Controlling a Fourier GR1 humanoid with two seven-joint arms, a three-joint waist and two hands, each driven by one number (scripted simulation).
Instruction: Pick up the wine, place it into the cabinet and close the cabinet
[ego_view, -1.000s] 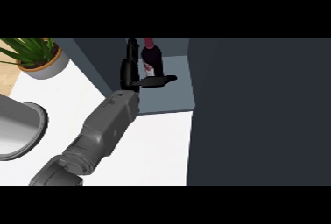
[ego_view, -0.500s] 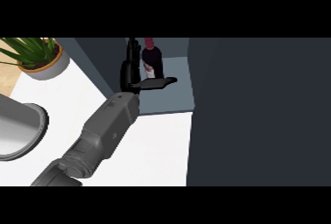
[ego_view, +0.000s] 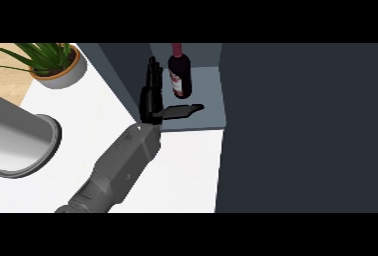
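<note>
Hand, black, on a grey forearm entering from the lower left (ego_view: 153, 100): fingers straight and together, pointing up alongside the bottle; thumb stuck out sideways below the bottle's base. Nothing is clamped. Which arm this is cannot be told from the view alone; its position suggests the left. No other hand shows.

Dark glass wine bottle with red cap and pale label (ego_view: 179, 75): standing inside the cabinet compartment, just right of the straight fingers, apparently free of them, though contact along the bottle's left side cannot be ruled out.

Dark grey cabinet with pale blue-grey inner floor (ego_view: 203, 117): open; bottle on the floor towards the back. A large dark panel (ego_view: 295, 125) fills the right of the view, likely the door or cabinet side.

White surface (ego_view: 184, 170): carries the forearm's approach.

Green potted plant in a grey pot (ego_view: 55, 65) with an orange-brown rim: upper left, well apart.

Grey round metal vessel (ego_view: 22, 145): left edge, partly cut off.

Status, judged: placing looks done; withdrawal and closing remain.

Risks: fingers or thumb may brush the bottle on the way out and tip it; a door swung shut before the forearm clears would strike it.
</note>
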